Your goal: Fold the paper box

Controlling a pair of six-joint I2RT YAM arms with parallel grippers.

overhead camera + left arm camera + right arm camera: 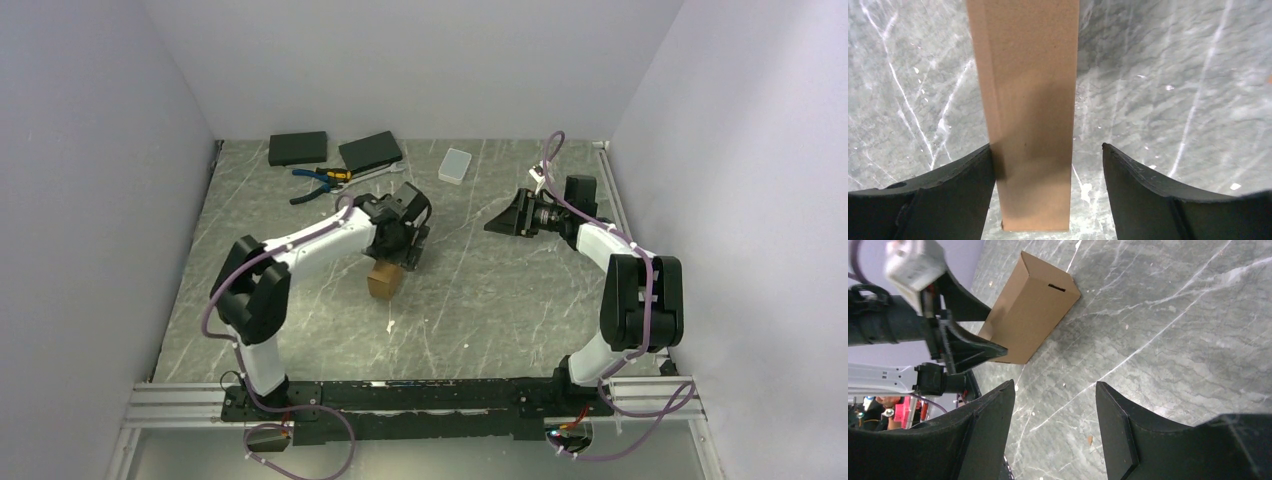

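Note:
The paper box [383, 281] is a small closed brown cardboard block standing on the grey marble table. My left gripper [400, 250] hovers right over it, open. In the left wrist view the paper box [1028, 115] runs up between the fingers of the left gripper [1047, 146], against the left one and with a gap to the right one. My right gripper [497, 222] hangs open and empty to the box's right. In the right wrist view the paper box [1030, 310] shows a slot in its long side face near the end, beyond the right gripper [1055, 383].
Two flat black boxes [297, 148] [370, 150] lie at the back of the table, with blue-handled pliers [318, 183] in front of them. A small white plastic case [454, 165] sits back centre. A paper scrap [391, 326] lies near the box. Walls close in on three sides.

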